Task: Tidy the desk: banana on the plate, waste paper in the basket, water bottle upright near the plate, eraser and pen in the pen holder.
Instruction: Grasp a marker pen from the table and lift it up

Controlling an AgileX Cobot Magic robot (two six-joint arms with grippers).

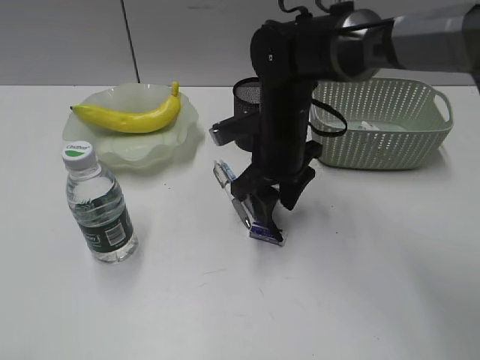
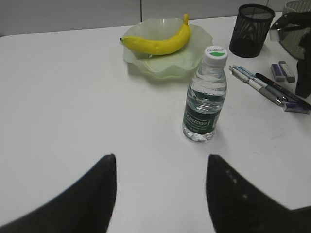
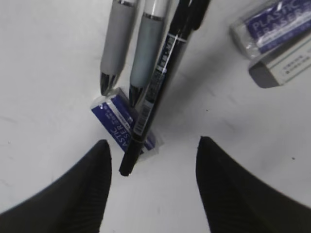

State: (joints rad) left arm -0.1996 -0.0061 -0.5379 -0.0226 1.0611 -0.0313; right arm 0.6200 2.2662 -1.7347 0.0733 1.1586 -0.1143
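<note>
The banana (image 1: 131, 116) lies on the pale green plate (image 1: 142, 154). The water bottle (image 1: 97, 206) stands upright in front of the plate. The waste paper (image 1: 371, 126) lies in the green basket (image 1: 382, 142). The black mesh pen holder (image 1: 246, 96) stands behind the right arm. My right gripper (image 1: 276, 206) is open, just above a black pen (image 3: 155, 92) that lies across a blue eraser (image 3: 124, 124). Two grey-grip pens (image 3: 129, 48) lie beside them. My left gripper (image 2: 161, 160) is open and empty, short of the bottle (image 2: 205, 97).
Two more erasers (image 3: 274, 43) lie right of the pens, also seen in the left wrist view (image 2: 283, 71). The right arm hangs in front of the pen holder and the basket. The white desk (image 1: 360, 285) stretches in front.
</note>
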